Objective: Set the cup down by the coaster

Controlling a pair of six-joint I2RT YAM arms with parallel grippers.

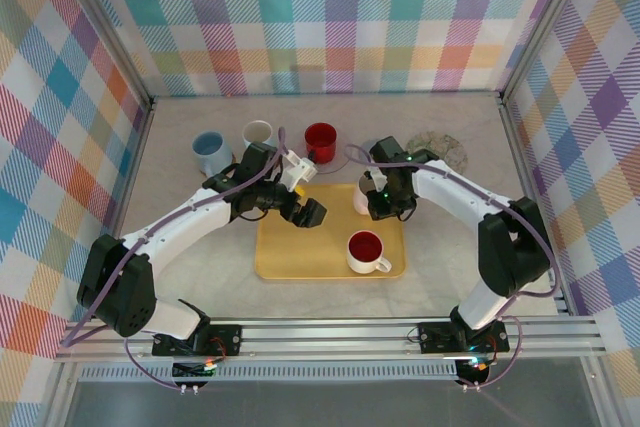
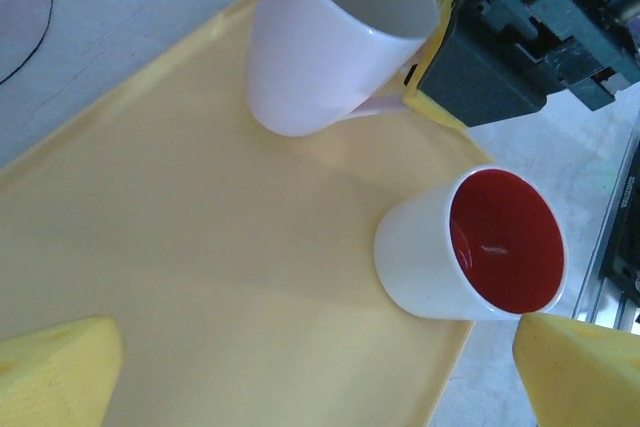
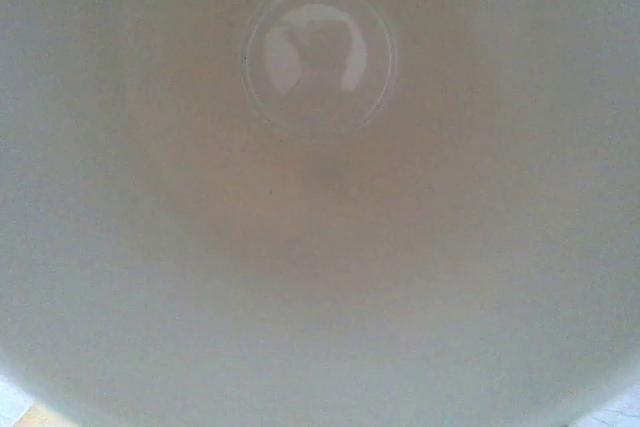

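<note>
A plain white cup [image 1: 360, 195] hangs tilted over the far right corner of the yellow tray [image 1: 300, 257]. My right gripper [image 1: 376, 205] is shut on its handle. The left wrist view shows the cup [image 2: 320, 37] leaning, with the handle going into the right gripper's yellow pads [image 2: 428, 87]. The cup's pale inside [image 3: 320, 197] faces the right wrist camera, and that gripper's fingers are hidden. The round speckled coaster [image 1: 438, 148] lies on the table behind and to the right of the tray. My left gripper [image 1: 306, 211] hovers open over the tray's middle, fingertips [image 2: 55, 372] wide apart.
A white cup with a red inside [image 1: 367, 251] stands on the tray's near right part. A blue cup [image 1: 210, 152], a beige cup [image 1: 258, 134] and a red cup [image 1: 320, 142] stand in a row behind the tray. Checked walls close in the table.
</note>
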